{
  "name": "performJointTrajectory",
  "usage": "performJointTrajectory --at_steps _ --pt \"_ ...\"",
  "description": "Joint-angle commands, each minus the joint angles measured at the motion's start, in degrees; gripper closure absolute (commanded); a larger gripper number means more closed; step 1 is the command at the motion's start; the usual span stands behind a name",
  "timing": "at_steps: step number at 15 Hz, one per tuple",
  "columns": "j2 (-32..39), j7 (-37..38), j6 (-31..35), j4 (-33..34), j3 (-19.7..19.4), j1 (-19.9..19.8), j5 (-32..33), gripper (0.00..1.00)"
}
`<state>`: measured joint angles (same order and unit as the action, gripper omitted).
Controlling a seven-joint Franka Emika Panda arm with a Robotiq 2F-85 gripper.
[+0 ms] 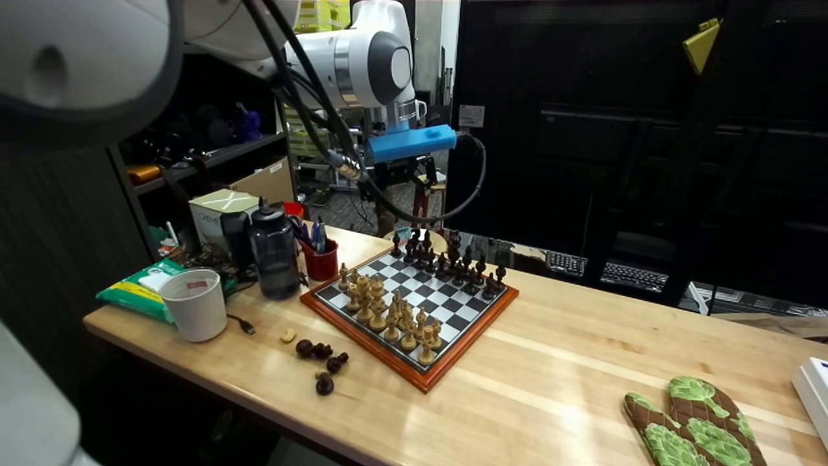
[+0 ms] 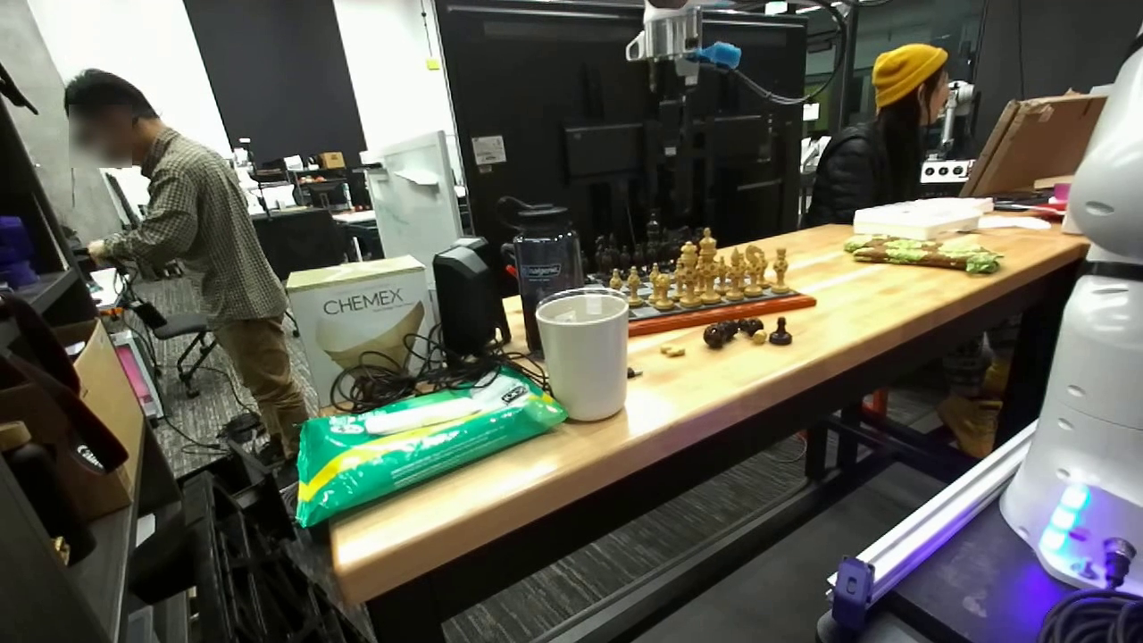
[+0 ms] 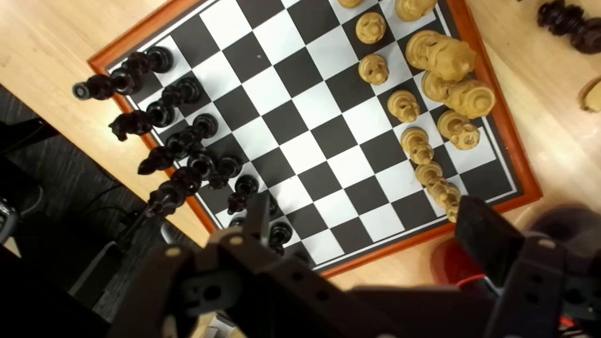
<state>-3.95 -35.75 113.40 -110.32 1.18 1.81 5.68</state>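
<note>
Gripper [image 3: 364, 213] up in the air, well above the chessboard [image 3: 303, 152], jaws spread wide, bare squares showing between them. Looks to be over the board's middle (dark backdrop in both exterior views, so hard to pin down exactly). Board sits mid-way along the wooden table [image 1: 582, 349]. Dark chess pieces [image 3: 171, 190] stand along its far side, light chess pieces [image 3: 469, 98] along the near side. Loose dark pieces [image 1: 305, 349] are on the table between board and near edge; most lie on their sides, one pawn [image 2: 780, 332] upright. Left of the board: red pen cup [image 1: 321, 262] just beside it, then water bottle [image 1: 275, 252], white cup [image 1: 200, 314], green packet [image 1: 139, 291]. Oven mitt [image 1: 711, 427] well apart, on the right.
</note>
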Motion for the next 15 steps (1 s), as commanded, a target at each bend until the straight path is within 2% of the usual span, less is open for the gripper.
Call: performJointTrajectory --at_steps 1,7,10,11,12,15 --pt "0.65 10.37 3.57 -0.42 -0.20 -0.28 -1.38 0.00" --pt "-1.22 31.95 5.85 -4.49 0.39 -0.28 0.79 0.00" --pt "-3.04 39.50 7.80 -7.76 0.38 -0.44 0.90 0.00" --pt "-3.65 38.93 9.70 -8.96 0.29 -0.40 0.27 0.00" --pt "-0.18 36.61 7.08 -4.94 0.18 -0.37 0.01 0.00" --pt "-0.13 36.74 7.49 -5.33 0.17 -0.37 0.00 0.00"
